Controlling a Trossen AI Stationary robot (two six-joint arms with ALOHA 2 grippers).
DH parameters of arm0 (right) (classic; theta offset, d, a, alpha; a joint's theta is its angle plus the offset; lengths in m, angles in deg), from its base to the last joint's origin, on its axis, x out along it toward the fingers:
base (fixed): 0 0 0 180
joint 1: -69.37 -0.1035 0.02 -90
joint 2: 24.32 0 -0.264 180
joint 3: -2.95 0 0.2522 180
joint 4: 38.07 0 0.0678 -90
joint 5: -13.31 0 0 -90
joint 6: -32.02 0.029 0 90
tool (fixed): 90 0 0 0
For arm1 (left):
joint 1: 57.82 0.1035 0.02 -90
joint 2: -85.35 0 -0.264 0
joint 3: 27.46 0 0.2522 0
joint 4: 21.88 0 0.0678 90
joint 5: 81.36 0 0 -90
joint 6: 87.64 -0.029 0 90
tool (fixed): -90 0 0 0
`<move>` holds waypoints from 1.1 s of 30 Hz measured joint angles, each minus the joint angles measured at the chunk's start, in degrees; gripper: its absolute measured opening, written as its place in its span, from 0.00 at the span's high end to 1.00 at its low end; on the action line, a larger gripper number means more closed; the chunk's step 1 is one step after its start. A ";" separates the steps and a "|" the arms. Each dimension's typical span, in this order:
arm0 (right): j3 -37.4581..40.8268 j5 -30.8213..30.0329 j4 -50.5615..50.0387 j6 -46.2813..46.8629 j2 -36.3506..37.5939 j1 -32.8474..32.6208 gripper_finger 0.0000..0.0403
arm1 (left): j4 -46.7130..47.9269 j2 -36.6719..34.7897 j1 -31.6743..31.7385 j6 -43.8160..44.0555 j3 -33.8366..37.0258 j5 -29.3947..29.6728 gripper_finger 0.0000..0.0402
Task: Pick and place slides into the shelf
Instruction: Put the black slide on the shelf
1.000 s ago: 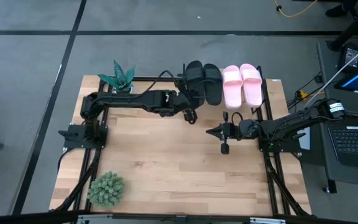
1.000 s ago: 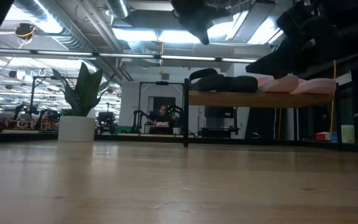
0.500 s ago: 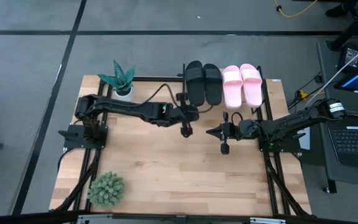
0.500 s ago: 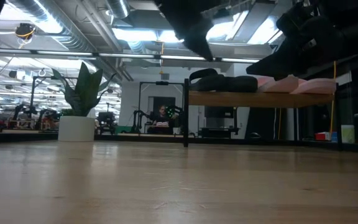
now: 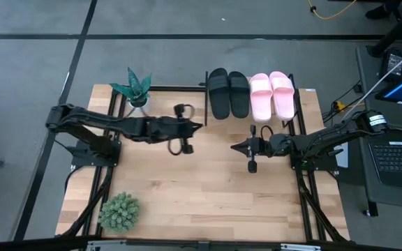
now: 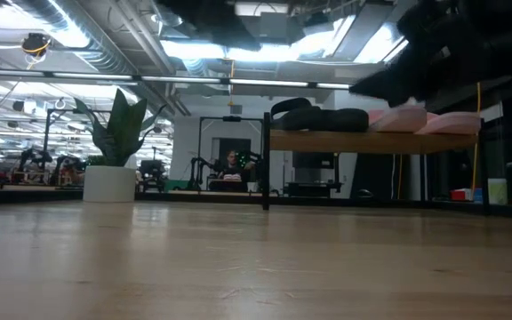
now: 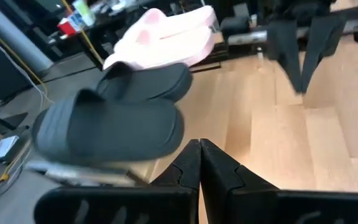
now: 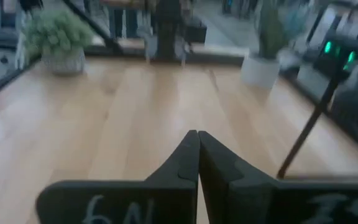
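The black pair of slides (image 5: 227,93) and the pale pink pair (image 5: 272,95) rest side by side, soles down, on the shelf's light-wood board (image 6: 372,140) at the table's far edge. They also show in the left wrist view, black (image 7: 110,124) and pink (image 7: 166,37). My left gripper (image 5: 198,127) is shut and empty, left of and nearer than the black pair. My right gripper (image 5: 234,147) is shut and empty over mid-table, nearer than the shelf. In the wrist views the left fingers (image 7: 199,155) and right fingers (image 8: 196,149) meet at their tips.
A spiky potted plant (image 5: 135,87) stands at the far left, beside the shelf. A round green plant (image 5: 119,211) stands at the near left corner. Bare wooden tabletop (image 5: 201,188) lies between them and the arms. A laptop (image 5: 400,157) sits beyond the right edge.
My left gripper has drawn back from the black slides on the shelf, first toward the near edge, then toward the table's left, with the whole arm folding leftward. The slides stay on the shelf. My right arm has kept still.
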 joint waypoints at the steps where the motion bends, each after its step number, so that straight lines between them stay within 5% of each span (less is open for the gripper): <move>1: 0.00 -0.04 1.84 -0.80 0.00 0.00 0.98 | -1.80 -1.94 0.01 0.34 2.47 -0.02 1.00; 5: -0.46 -5.83 6.15 -6.09 0.02 0.12 0.98 | -9.74 -9.27 -0.35 1.55 11.44 -1.29 1.00; 9: -5.24 -12.89 -0.78 -9.29 0.03 2.07 0.99 | -13.37 -14.94 -0.80 2.87 17.49 -1.43 1.00; 21: -25.79 -13.20 -37.91 -2.81 -3.07 12.70 1.00 | -13.97 -19.17 0.30 2.54 21.33 -1.44 1.00; 33: -26.45 -13.08 -37.90 -1.60 -9.10 15.94 1.00 | -12.70 -19.13 3.01 2.59 21.35 -5.49 1.00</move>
